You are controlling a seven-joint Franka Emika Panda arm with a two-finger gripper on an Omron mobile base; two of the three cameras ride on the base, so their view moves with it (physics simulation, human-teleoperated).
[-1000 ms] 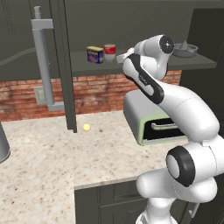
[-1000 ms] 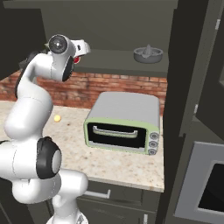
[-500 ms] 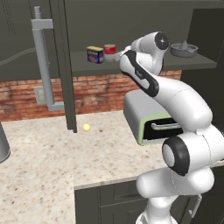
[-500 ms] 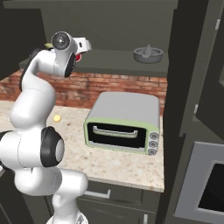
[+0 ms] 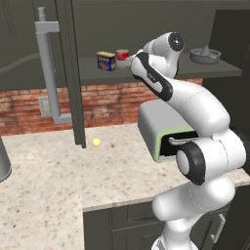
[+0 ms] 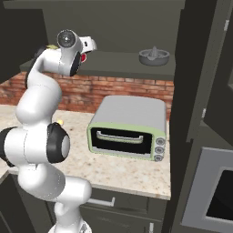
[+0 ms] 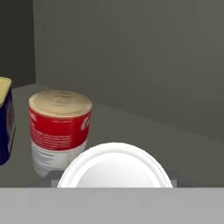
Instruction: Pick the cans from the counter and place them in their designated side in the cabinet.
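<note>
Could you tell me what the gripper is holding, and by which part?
Cannot tell for certain: a white-topped can sits right at the gripper, hiding the fingertips, so any hold is unseen.

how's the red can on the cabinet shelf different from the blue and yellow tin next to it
The red can is a round cylinder; the blue-and-yellow tin is a box with flat sides. The can has a red band over a white lower part and a pale top, while the tin is dark blue with yellow. In the left base view the tin lies left of the can. Both stand upright on the cabinet shelf.
</note>
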